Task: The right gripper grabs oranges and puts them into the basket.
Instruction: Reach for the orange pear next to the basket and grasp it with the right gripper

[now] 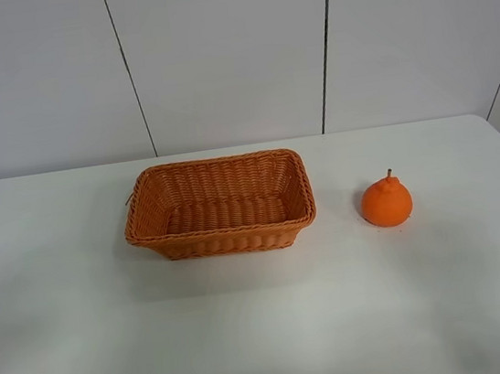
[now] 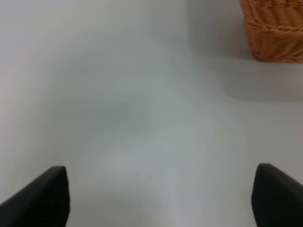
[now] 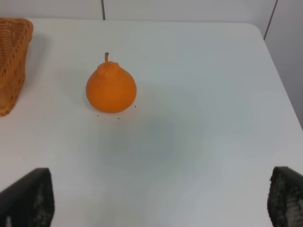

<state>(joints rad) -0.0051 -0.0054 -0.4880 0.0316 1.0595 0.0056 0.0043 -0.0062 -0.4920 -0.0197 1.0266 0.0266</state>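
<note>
The orange [image 1: 386, 201] stands upright on the white table, to the right of the wicker basket [image 1: 219, 207], which is empty. Neither arm shows in the exterior high view. In the right wrist view the orange [image 3: 111, 88] lies ahead of my right gripper [image 3: 161, 201], whose two black fingertips [image 3: 29, 196] stand wide apart with nothing between them; a corner of the basket [image 3: 12, 61] shows at the side. In the left wrist view my left gripper [image 2: 161, 196] is open and empty over bare table, with a basket corner [image 2: 277, 30] ahead.
The white table [image 1: 269, 332] ends at a white panelled wall [image 1: 223, 52] behind the basket. The table's right edge [image 3: 284, 94] lies beyond the orange in the right wrist view.
</note>
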